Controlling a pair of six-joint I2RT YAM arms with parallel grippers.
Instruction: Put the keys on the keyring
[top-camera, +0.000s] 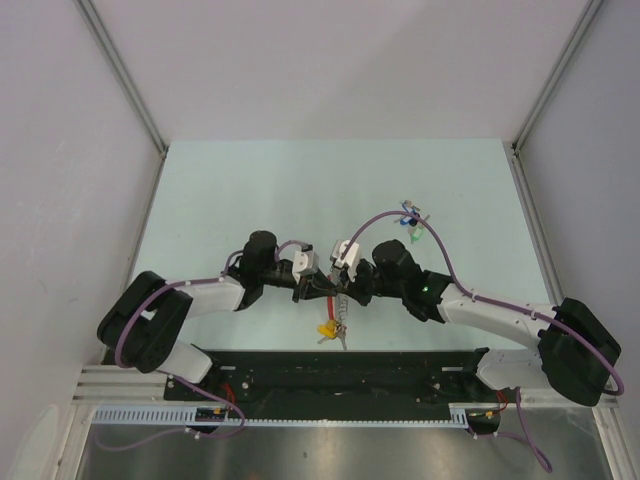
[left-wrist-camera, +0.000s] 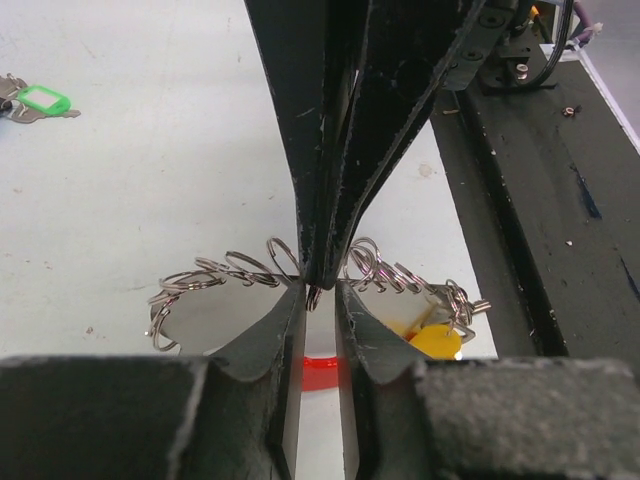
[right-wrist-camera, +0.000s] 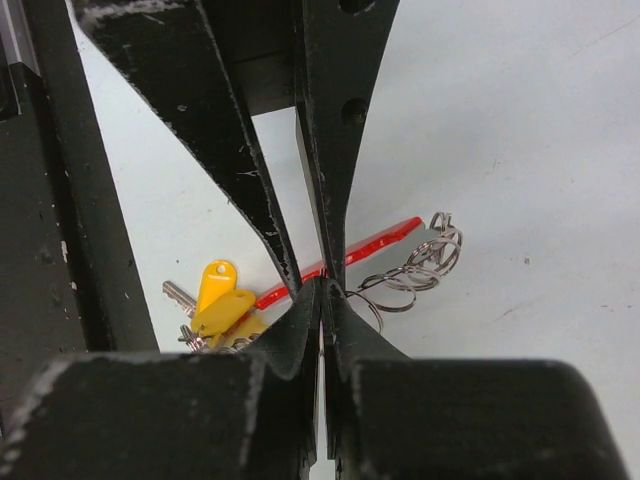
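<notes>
Keyring (left-wrist-camera: 225, 268) steadied for threading
Pinched by shut right gripper (right-wrist-camera: 322, 288); straddled, ungripped, by narrow left gripper (left-wrist-camera: 320, 292) for spreading.

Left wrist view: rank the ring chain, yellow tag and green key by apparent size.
1. Ring chain, clearly the widest.
2-3. Green key and yellow tag look alike: the key lies farther away and the tag is partly hidden, so they stay unranked.

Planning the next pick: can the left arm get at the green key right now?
Probably not: left gripper sits at the keyring, and the right arm lies between it and the green key.
</notes>
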